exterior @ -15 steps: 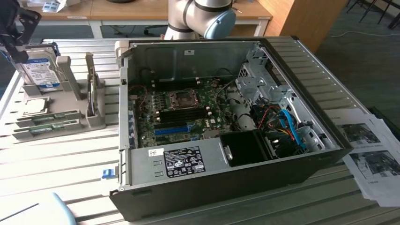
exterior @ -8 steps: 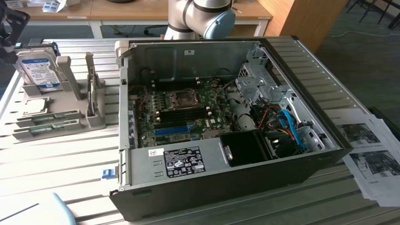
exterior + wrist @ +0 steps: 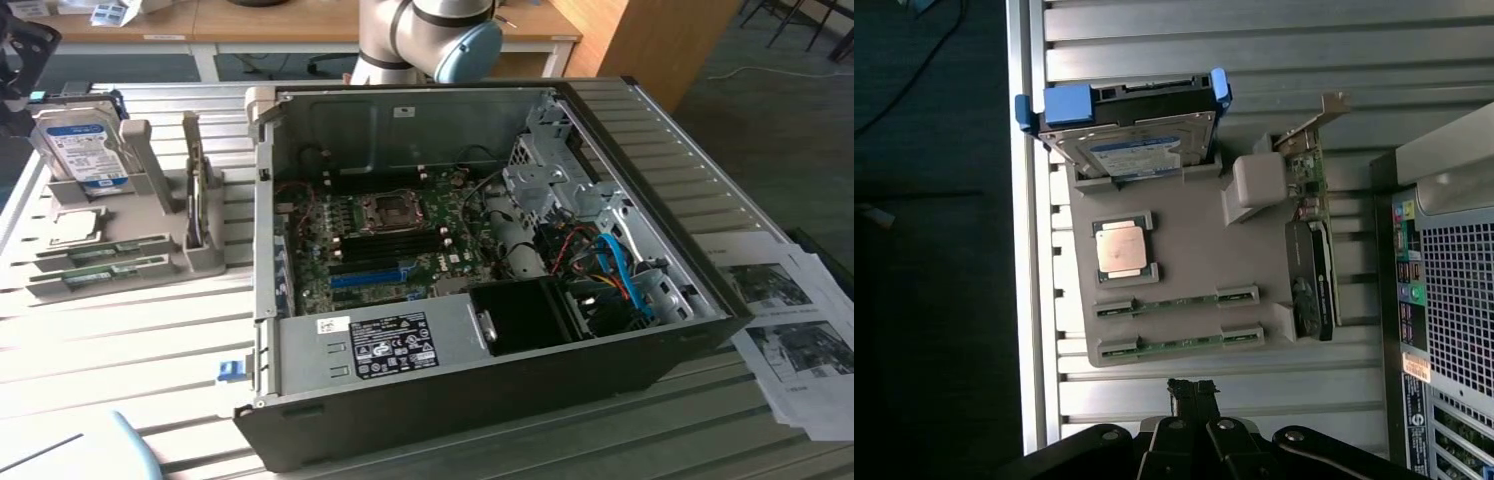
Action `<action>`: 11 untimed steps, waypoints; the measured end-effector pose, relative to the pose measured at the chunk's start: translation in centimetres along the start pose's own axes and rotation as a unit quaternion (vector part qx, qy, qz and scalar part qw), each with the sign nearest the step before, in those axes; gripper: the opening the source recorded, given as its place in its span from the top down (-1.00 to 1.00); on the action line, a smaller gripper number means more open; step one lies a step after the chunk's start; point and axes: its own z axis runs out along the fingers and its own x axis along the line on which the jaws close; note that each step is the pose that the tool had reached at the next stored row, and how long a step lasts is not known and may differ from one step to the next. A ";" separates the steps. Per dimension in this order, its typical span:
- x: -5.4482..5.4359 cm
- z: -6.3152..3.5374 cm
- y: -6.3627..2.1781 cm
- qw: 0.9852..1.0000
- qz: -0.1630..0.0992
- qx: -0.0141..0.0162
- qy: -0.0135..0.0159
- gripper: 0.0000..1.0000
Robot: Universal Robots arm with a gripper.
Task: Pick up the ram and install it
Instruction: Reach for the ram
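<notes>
Two ram sticks [image 3: 1179, 300] [image 3: 1179, 343], thin and green, lie side by side in the slots of a grey holder tray [image 3: 1184, 235]. In the exterior view the same ram sticks [image 3: 107, 250] rest near the front of that tray [image 3: 80, 215], on the exterior view's left. My gripper [image 3: 1192, 388] hangs above the slatted table just off the tray's edge nearest the ram, with its dark fingers pressed together and nothing between them. The open computer case [image 3: 481, 270] shows its motherboard [image 3: 387, 240] with dark memory slots beside the processor socket.
On the tray also sit a silver hard drive [image 3: 1129, 135] with blue clips, a processor chip [image 3: 1124, 250] and an upright expansion card [image 3: 1309, 265]. The case's rear panel [image 3: 1444, 300] stands close beside the tray. Printed sheets [image 3: 787, 330] lie on the exterior view's right.
</notes>
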 end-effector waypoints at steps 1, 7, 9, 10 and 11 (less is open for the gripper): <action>0.0 0.01 0.06 1.000 0.000 0.000 0.000 0.81; 0.1 0.05 1.09 1.000 -0.002 0.001 0.000 0.81; 0.1 0.07 1.40 1.000 -0.002 0.001 0.000 0.81; 0.1 0.06 1.43 1.000 -0.002 0.001 0.000 0.81; 0.1 0.07 1.43 1.000 -0.003 0.001 0.000 0.81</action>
